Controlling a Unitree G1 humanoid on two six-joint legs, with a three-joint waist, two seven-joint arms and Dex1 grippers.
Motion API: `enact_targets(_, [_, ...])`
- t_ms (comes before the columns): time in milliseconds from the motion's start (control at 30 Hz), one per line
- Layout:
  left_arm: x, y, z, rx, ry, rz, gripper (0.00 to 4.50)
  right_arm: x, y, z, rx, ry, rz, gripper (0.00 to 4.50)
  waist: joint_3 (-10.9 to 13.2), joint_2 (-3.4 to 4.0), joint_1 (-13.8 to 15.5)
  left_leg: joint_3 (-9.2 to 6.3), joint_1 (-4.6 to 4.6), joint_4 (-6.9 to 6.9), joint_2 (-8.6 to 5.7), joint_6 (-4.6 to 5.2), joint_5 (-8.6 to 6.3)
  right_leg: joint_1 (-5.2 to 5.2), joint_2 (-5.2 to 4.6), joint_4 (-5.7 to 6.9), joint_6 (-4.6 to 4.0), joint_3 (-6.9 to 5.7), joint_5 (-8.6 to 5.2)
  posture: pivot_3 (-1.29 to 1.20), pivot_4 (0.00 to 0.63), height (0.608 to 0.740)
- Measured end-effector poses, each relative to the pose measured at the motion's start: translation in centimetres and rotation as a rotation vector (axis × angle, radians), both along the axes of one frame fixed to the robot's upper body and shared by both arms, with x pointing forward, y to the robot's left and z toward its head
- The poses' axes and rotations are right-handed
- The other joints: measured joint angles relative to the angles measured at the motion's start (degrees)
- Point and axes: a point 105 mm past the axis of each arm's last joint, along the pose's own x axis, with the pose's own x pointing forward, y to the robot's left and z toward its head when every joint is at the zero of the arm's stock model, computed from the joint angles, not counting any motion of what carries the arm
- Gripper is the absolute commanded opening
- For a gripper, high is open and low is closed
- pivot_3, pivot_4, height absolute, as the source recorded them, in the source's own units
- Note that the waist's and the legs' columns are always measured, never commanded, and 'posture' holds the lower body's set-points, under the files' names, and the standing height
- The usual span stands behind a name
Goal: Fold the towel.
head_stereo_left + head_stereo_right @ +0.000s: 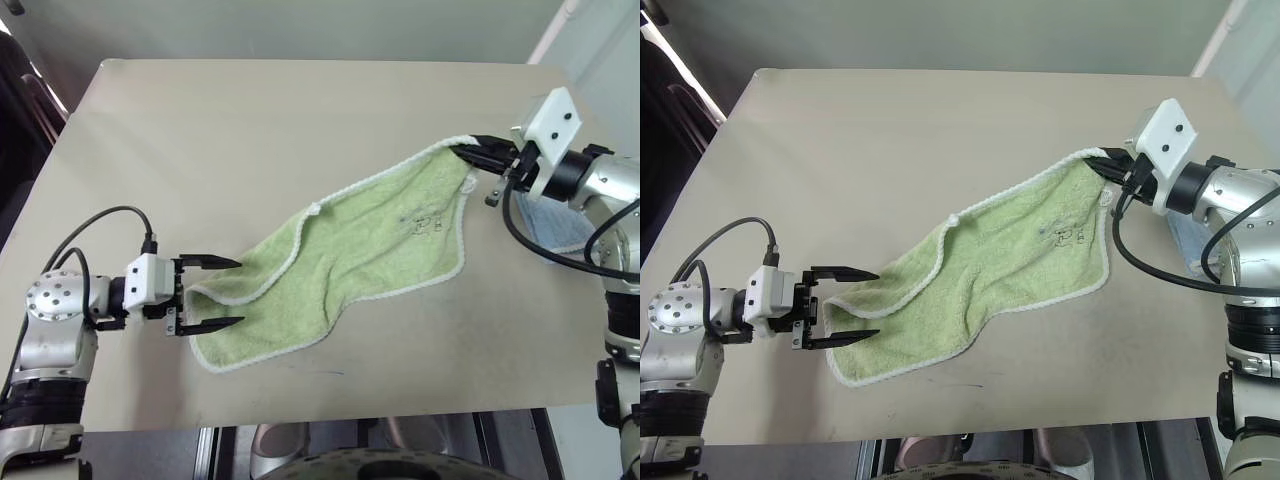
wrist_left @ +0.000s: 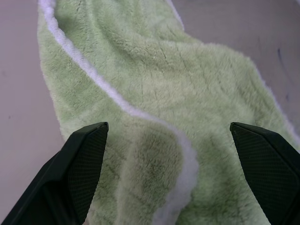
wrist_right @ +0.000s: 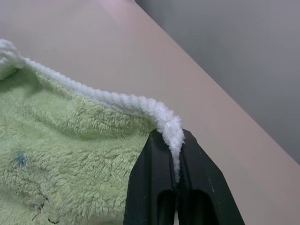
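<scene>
Item: towel [image 1: 350, 270], green, white-edged, lay across your table [image 1: 250, 130] from 8 o'clock up to 2 o'clock. Your right gripper [image 1: 470, 152] was clamped on its 2 o'clock corner. Your left gripper [image 1: 225, 293] stood wide apart, holding nothing, straddling the 8 o'clock end.

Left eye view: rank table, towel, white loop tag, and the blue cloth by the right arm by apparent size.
1. Table, largest by far.
2. Towel.
3. Pale blue cloth: only a patch shows past the right arm, so its true size is unsure.
4. White loop tag, smallest.
</scene>
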Motion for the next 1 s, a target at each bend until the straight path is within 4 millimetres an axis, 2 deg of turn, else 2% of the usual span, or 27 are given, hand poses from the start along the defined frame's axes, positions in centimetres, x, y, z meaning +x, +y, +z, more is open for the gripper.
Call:
enact_targets(167, [0.3,-0.8,-0.4,-0.015,-0.042,-0.028,4.5,0.0,0.1,-0.1,-0.015,-0.005,0.001,0.03,0.0,0.0,-0.02,0.0,-0.05,0.0,0.01,0.0,0.0,-0.03,0.0,0.0,0.25,-0.01,0.15,0.0,0.15,0.74])
enact_targets(433, [0.9,-0.1,-0.6,0.008,-0.081,-0.016,4.5,0.0,0.2,-0.3,-0.022,-0.006,0.008,0.03,0.0,0.0,-0.05,0.0,-0.06,0.0,0.01,0.01,0.0,-0.05,0.0,0.01,0.3,-0.01,0.18,0.0,0.15,0.74])
enact_targets(633, [1.8,0.4,-1.5,0.084,-0.139,-0.006,4.5,-0.1,0.1,-0.7,-0.032,-0.003,0.005,0.03,0.0,0.0,-0.03,0.0,-0.09,0.02,0.01,0.01,0.0,-0.07,0.0,0.03,0.32,0.0,0.2,0.0,0.15,0.74])
enact_targets(1000, [3.0,-0.1,-1.8,0.107,-0.193,0.03,4.5,-0.1,0.0,-0.7,-0.035,-0.004,0.005,0.03,0.0,0.01,-0.03,0.0,-0.1,0.02,0.0,0.01,0.0,-0.06,0.0,0.02,0.38,-0.01,0.24,0.0,0.15,0.74])
